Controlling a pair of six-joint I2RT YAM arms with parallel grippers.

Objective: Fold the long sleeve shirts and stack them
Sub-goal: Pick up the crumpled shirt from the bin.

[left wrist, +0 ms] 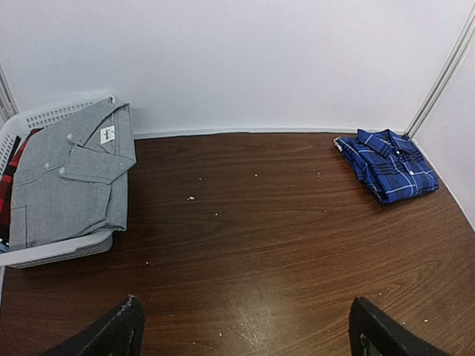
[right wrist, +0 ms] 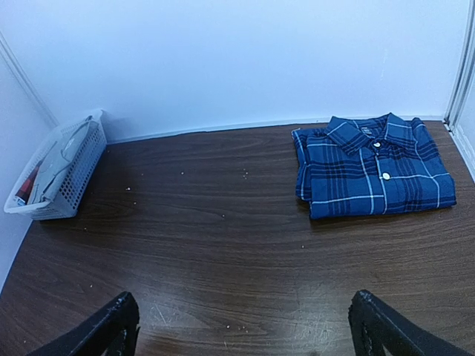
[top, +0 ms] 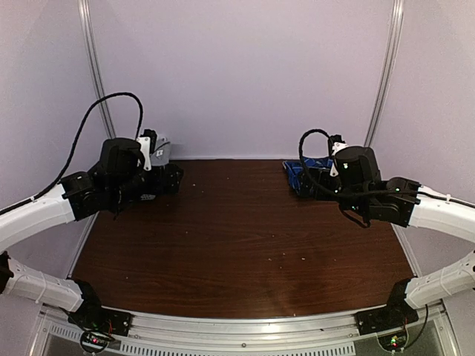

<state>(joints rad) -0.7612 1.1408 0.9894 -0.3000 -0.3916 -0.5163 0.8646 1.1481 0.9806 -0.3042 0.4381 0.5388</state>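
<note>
Dark blue plaid shirt [right wrist: 375,167] folded, well apart from basket [left wrist: 52,252]. Light grey shirt [left wrist: 70,174] lies atop basket; stacking likely left. Left gripper [left wrist: 245,326], right gripper [right wrist: 245,326] wide open, empty.

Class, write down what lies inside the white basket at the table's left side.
In the white basket a grey shirt lies on top, overhanging the rim. Beside it a strip of red and dark fabric peeks out. Whatever lies below is covered by the shirt.

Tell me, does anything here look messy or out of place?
Slightly: the grey shirt lies atop the basket, hanging over its rim, and pale specks dot the table. The blue shirt sits neatly folded.
</note>
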